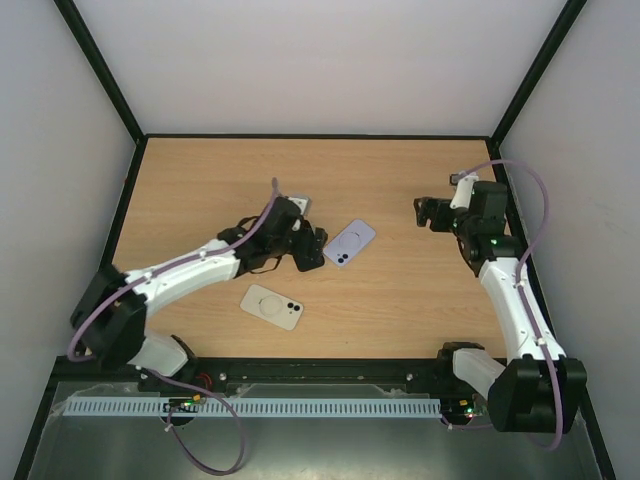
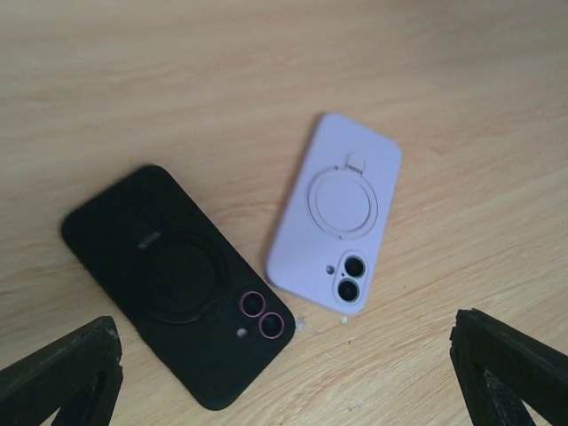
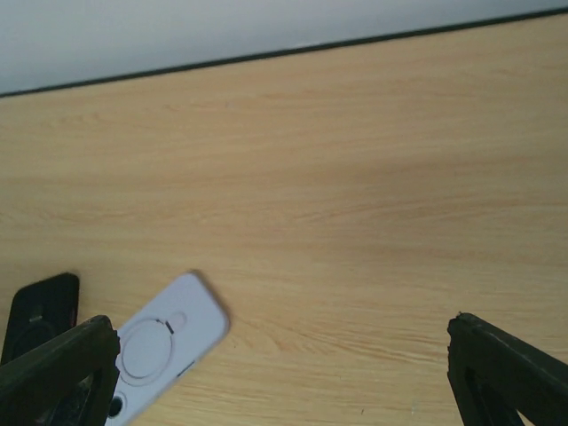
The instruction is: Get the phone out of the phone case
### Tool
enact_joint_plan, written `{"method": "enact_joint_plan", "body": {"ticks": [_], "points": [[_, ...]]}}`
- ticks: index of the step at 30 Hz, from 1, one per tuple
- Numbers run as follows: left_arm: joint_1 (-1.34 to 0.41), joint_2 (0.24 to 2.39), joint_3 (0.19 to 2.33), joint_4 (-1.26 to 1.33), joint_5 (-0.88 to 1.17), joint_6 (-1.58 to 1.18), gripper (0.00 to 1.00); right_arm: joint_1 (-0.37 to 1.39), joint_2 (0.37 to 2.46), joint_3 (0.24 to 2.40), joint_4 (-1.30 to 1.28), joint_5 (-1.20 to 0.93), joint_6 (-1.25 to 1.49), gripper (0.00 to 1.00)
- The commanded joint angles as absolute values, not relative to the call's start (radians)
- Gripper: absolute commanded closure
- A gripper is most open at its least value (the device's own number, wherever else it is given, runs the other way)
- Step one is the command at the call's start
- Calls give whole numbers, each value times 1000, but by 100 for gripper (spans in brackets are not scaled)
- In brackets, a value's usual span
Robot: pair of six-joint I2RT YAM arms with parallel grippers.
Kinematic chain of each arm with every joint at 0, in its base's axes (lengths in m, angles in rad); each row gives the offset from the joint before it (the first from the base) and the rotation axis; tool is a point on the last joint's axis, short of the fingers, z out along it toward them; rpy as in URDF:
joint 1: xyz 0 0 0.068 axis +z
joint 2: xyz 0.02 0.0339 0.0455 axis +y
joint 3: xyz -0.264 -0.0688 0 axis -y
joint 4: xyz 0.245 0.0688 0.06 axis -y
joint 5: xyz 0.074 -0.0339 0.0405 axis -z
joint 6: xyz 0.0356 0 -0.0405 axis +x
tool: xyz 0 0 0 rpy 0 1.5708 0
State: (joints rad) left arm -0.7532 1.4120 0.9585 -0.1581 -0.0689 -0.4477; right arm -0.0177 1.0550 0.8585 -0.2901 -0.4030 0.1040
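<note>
Three cased phones lie face down on the wooden table. A lavender case (image 1: pixel 350 243) with a ring stand lies at the centre; it also shows in the left wrist view (image 2: pixel 337 213) and the right wrist view (image 3: pixel 164 342). A black case (image 2: pixel 177 284) lies just left of it, partly under my left gripper (image 1: pixel 303 240) in the top view. A cream-white case (image 1: pixel 271 306) lies nearer the front. My left gripper (image 2: pixel 284 395) is open and empty, hovering above the black and lavender cases. My right gripper (image 1: pixel 428 213) is open and empty, to the right of the lavender case.
The wooden table (image 1: pixel 400 310) is bounded by a black frame and white walls. The back edge (image 3: pixel 266 55) shows in the right wrist view. The black case's corner (image 3: pixel 40 315) shows at the left there.
</note>
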Motion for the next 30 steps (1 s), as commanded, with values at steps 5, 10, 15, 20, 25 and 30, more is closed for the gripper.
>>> {"method": "enact_joint_plan", "body": {"ticks": [5,10,15,20,25,30], "points": [[-786,1682,1126,-129,21,-439,0,-27,1067,814,-327,-449,37,2],[-791,1849,1249,-131,33,-379,0,-27,1043,782,-319,-450,22,3],[-792,2000,1418,-226,-18,-291,0,-28,1050,779,-323,-454,16,2],[-793,2113,1553,-314,27,-214,0,-29,1048,774,-323,-457,12,3],[-793,2192,1630,-368,83,-194,0,-29,1045,774,-325,-454,12,2],[-796,2223,1631,-384,115,-204,0,-30,1039,775,-324,-456,11,3]]}}
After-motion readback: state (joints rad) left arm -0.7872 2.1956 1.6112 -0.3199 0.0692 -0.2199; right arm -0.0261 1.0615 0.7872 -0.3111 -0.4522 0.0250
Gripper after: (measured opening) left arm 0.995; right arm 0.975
